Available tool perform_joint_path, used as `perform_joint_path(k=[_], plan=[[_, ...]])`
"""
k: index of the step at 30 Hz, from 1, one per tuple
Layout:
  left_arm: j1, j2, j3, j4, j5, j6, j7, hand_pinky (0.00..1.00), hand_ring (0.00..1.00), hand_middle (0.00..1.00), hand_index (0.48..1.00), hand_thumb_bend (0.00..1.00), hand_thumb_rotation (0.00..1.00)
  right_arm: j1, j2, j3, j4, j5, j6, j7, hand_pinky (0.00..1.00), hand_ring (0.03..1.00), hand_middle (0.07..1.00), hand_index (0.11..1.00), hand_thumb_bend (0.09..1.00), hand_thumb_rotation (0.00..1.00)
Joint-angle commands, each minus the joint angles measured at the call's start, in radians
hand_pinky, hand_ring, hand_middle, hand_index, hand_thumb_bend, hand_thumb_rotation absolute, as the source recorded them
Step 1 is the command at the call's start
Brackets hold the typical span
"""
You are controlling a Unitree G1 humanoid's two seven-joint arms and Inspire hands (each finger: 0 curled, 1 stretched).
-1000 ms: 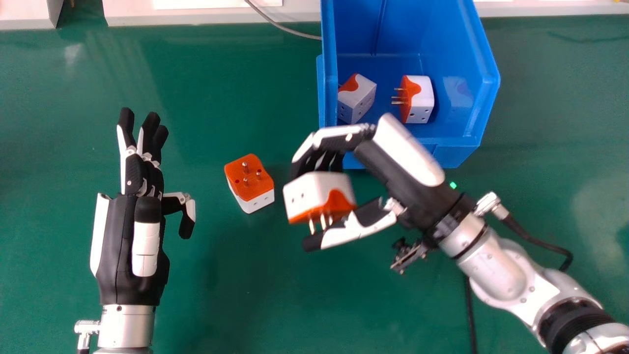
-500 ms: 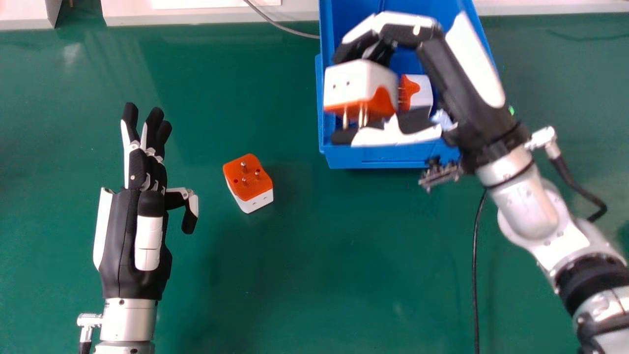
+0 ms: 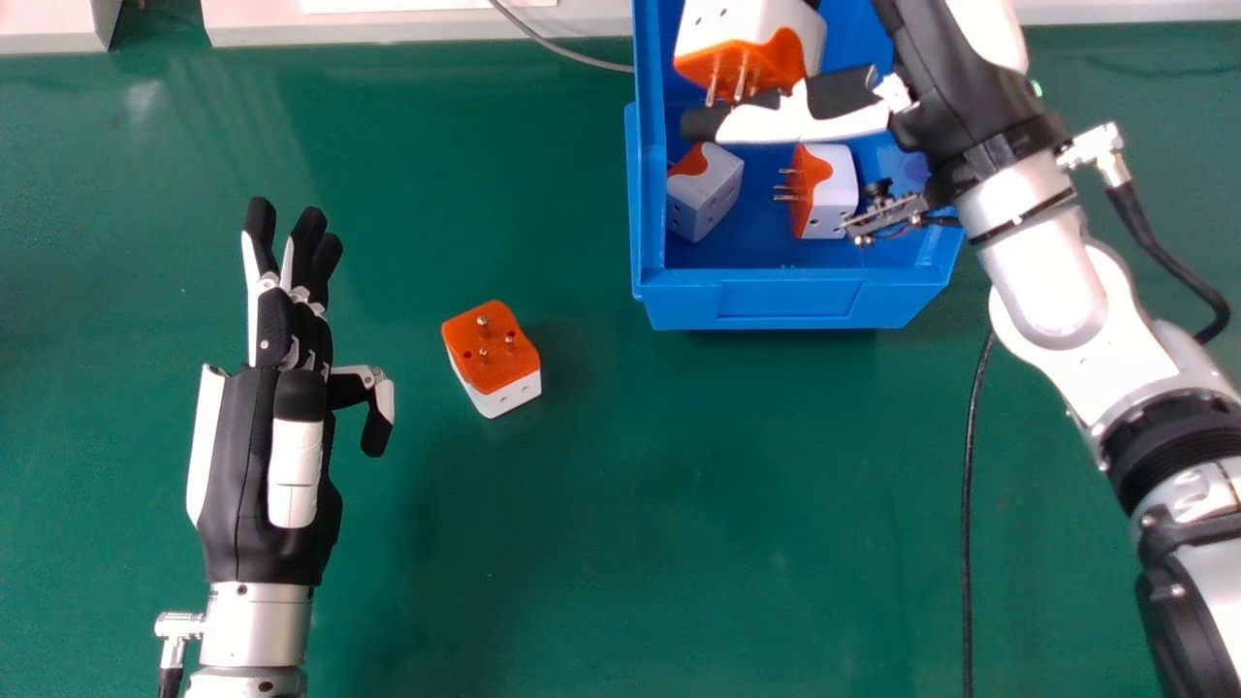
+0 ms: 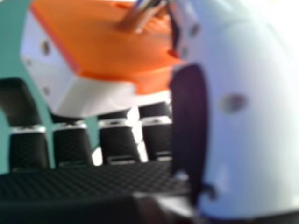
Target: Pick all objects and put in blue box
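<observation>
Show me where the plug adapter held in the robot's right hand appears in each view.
Head view: the held plug adapter is over the blue box, at the picture's top edge.
Right hand view: its orange face shows beside the thumb.
Shared landmark: that black-and-white thumb.

A lab or workshop, judging by the green worktop [image 3: 582, 543], blue box [image 3: 785, 300] and black cable [image 3: 968, 504].

A wide lane runs between the left hand [image 3: 252, 475] and the blue box [image 3: 790, 301], a plug adapter [image 3: 492, 361] standing in it.
</observation>
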Motion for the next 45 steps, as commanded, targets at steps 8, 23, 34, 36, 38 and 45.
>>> perform_joint_path(k=[8,23,34,36,38,45], plan=[[-0.008,0.003,-0.001,0.003,0.018,-0.026,0.031,0.0,1.0,1.0,1.0,1.0,0.94,-0.203,0.019,0.031,0.12,-0.033,0.218,-0.098,0.34,0.382,0.497,0.532,0.512,0.0],[-0.016,0.007,-0.001,0.018,0.024,-0.042,0.047,0.0,1.0,1.0,1.0,1.0,0.94,-0.29,0.046,0.092,0.187,-0.057,0.416,-0.073,0.37,0.399,0.491,0.527,0.515,0.0],[-0.016,0.012,-0.001,0.026,0.02,-0.044,0.039,0.0,1.0,1.0,1.0,1.0,0.94,-0.306,0.082,0.154,0.212,-0.108,0.57,-0.044,0.4,0.409,0.488,0.52,0.516,0.0],[-0.014,0.012,-0.001,0.025,0.022,-0.044,0.041,0.0,1.0,1.0,1.0,1.0,0.94,-0.299,0.088,0.164,0.215,-0.118,0.588,-0.035,0.4,0.412,0.487,0.517,0.517,0.0],[-0.013,0.012,-0.001,0.025,0.027,-0.047,0.048,0.0,1.0,1.0,1.0,1.0,0.94,-0.291,0.091,0.176,0.217,-0.127,0.601,-0.023,0.41,0.416,0.485,0.515,0.517,0.0],[-0.012,0.011,-0.006,0.016,0.033,-0.052,0.056,0.0,1.0,1.0,1.0,1.0,0.95,-0.282,0.097,0.186,0.226,-0.127,0.651,0.093,0.46,0.42,0.489,0.515,0.518,0.0]])
